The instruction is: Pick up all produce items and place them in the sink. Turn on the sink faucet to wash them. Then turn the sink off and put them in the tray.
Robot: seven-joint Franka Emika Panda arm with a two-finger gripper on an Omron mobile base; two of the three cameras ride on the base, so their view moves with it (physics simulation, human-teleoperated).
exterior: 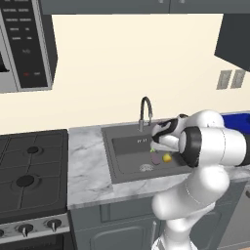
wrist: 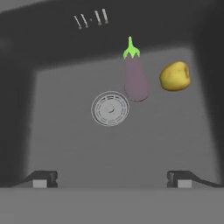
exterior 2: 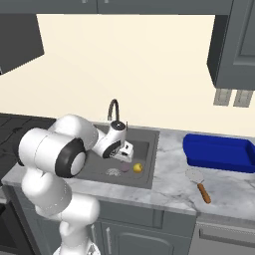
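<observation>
Claw (wrist: pixel 111 178) spread wide, empty, hovering over sink (wrist: pixel 65 144). Eggplant (wrist: pixel 135 78) and yellow apple lie on basin floor beside drain (wrist: pixel 110 108). Eggplant likely light, smooth, slippery: pinch across mid-body. Apple firm, may roll.

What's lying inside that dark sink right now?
Inside the sink lie a purple eggplant and a yellow apple, beside the round drain. The open gripper hangs above, covering part of the basin floor from the base views.
</observation>
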